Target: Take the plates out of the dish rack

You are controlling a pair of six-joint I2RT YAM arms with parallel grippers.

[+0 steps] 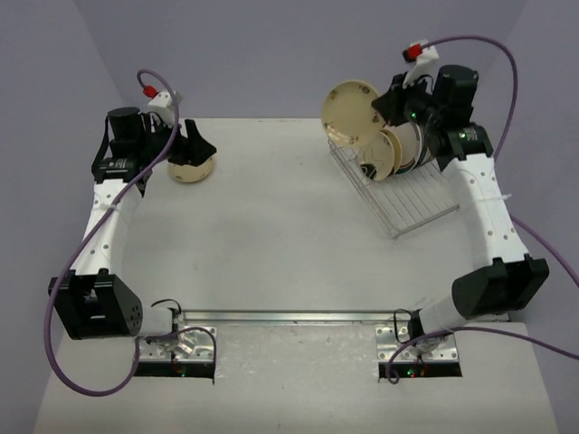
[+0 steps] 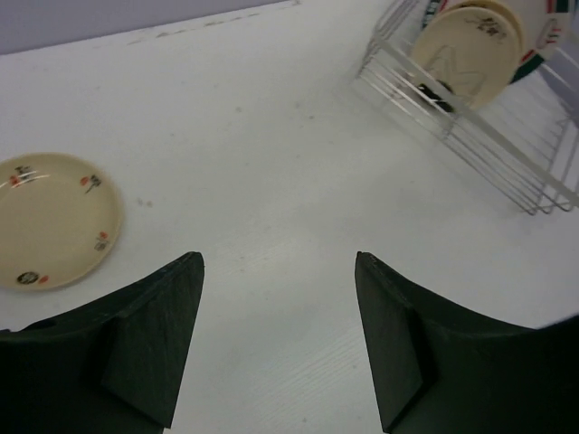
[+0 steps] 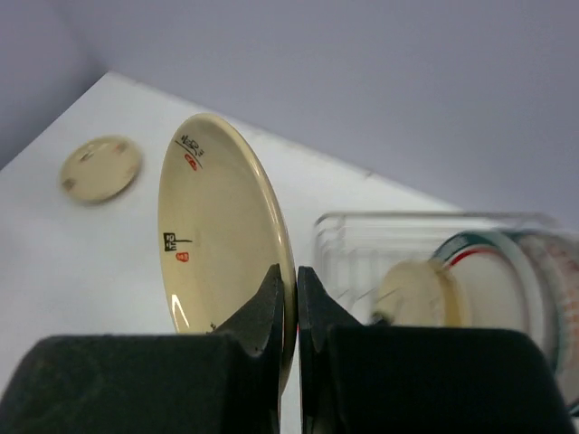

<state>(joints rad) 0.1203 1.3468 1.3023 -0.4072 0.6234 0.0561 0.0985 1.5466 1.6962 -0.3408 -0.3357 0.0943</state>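
My right gripper is shut on the rim of a cream plate and holds it on edge in the air, above the far left corner of the wire dish rack; the plate also shows in the top view. In the rack stand another cream plate and a white plate with a green and red rim. A cream plate lies flat on the table at the far left. My left gripper is open and empty, high above the table.
The rack stands at the far right of the white table. Purple cables run along both arms. A metal mounting rail lies at the near edge.
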